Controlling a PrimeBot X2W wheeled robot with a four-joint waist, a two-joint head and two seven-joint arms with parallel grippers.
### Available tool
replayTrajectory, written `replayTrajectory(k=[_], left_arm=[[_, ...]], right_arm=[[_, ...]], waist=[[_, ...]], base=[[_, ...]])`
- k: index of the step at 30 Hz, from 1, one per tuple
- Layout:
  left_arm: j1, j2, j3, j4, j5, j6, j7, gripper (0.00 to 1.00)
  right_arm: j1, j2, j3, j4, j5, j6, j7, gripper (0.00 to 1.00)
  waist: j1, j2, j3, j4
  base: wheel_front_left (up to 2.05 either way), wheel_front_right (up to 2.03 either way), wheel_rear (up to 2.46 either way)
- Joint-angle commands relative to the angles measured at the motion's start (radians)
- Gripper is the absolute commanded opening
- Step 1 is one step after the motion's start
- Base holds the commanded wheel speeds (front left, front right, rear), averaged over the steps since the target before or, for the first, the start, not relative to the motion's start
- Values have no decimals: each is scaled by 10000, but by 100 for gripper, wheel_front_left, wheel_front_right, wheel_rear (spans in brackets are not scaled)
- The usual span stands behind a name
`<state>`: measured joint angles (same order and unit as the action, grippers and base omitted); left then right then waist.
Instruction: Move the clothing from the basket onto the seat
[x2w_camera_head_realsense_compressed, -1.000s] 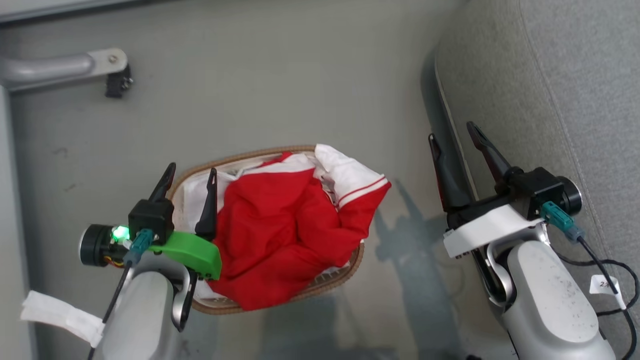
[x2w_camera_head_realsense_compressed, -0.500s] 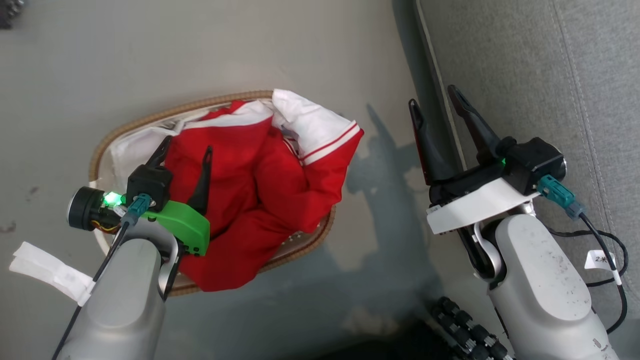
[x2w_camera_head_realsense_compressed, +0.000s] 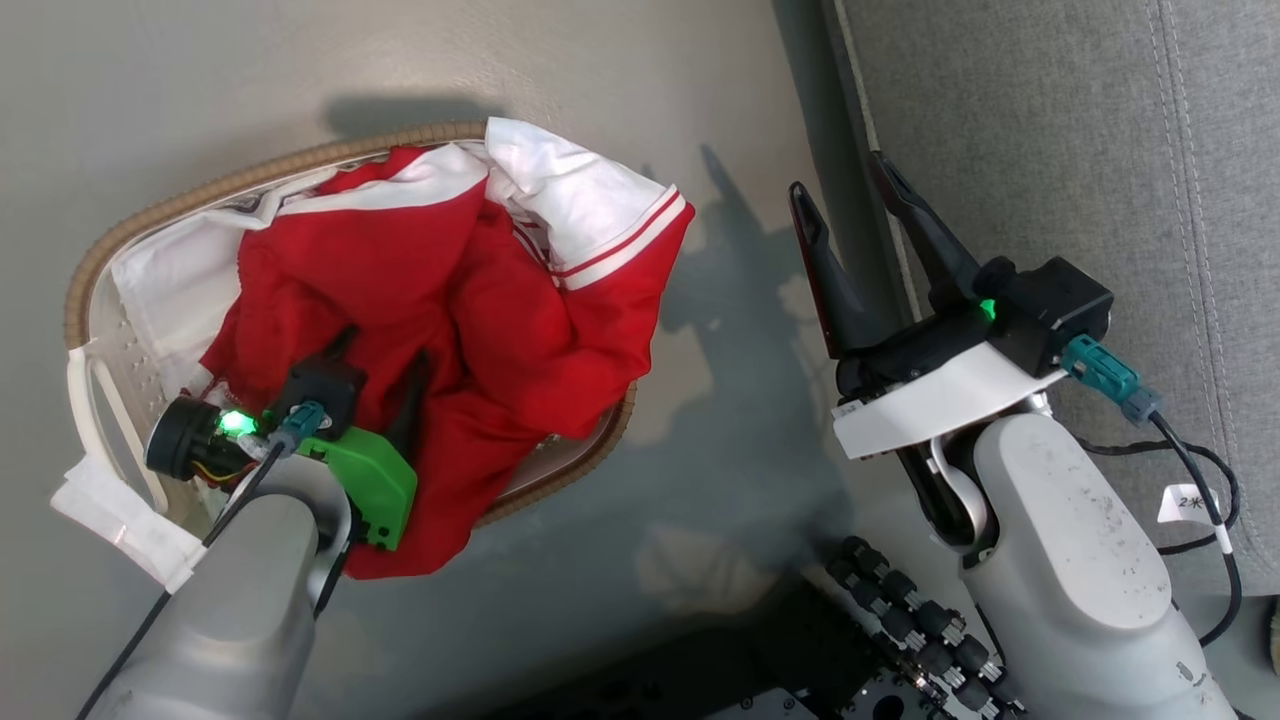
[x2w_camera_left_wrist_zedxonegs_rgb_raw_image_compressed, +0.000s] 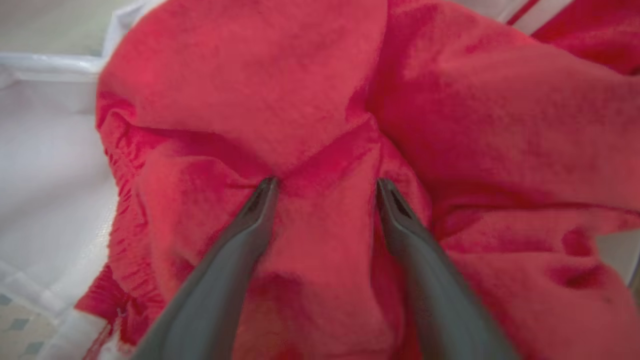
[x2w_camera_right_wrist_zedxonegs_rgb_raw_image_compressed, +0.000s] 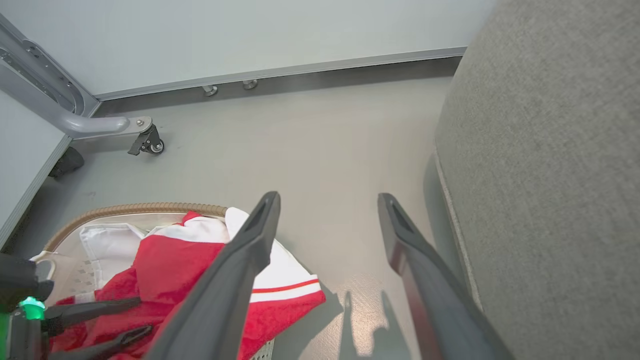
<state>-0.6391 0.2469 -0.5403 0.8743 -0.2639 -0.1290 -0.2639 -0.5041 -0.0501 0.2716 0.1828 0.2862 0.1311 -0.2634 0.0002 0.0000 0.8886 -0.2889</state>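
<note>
The clothing, bright red with white panels and a striped white cuff, is heaped in the basket and spills over its right rim. My left gripper is open, its tips pressed down into the red fabric near the basket's near-left side. In the left wrist view a fold of the clothing bulges between the spread tips of the left gripper. My right gripper hangs open over the floor beside the edge of the grey seat, holding nothing. In the right wrist view the right gripper stands between the basket and the seat.
The basket's white lining shows left of the clothing. A grey metal leg with a caster stands at the far left by the wall. My own base with black rollers is at the bottom. Bare floor separates the basket from the seat.
The head camera has shifted, so basket and seat sit differently in the picture. My left gripper has come down from above the basket's left side into the red clothing. Both grippers have stayed open.
</note>
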Motion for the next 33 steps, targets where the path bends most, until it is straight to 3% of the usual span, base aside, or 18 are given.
replayTrajectory(k=[1,8,10,11,20,33], left_arm=[[-237,184,-116,202,-103,-22,-9,100],[-794,132,-188,1364,-217,-22,-10,100],[-771,63,-347,1555,-289,-22,-9,62],[-762,35,-400,1601,-375,-22,-10,0],[-84,-3,-189,830,-748,-23,-10,0],[2307,-905,1519,-1378,-68,29,-10,0]], right_arm=[[-120,-16,26,-38,79,-6,-21,100],[-191,-16,121,-65,117,-6,-21,100],[-203,-17,159,-24,142,-6,-21,100],[-188,-19,160,13,166,-6,-21,100],[1,-20,101,297,73,-6,-21,100],[994,-26,-89,1122,-474,-6,-21,100]], waist=[[-2,0,83,-31],[-2,0,224,-40],[-2,0,195,-57],[-2,0,145,-53],[-2,0,-924,167],[-2,0,-3822,1065]], base=[[0,0,0],[0,0,0],[0,0,0],[0,0,0],[0,0,0],[0,0,0]])
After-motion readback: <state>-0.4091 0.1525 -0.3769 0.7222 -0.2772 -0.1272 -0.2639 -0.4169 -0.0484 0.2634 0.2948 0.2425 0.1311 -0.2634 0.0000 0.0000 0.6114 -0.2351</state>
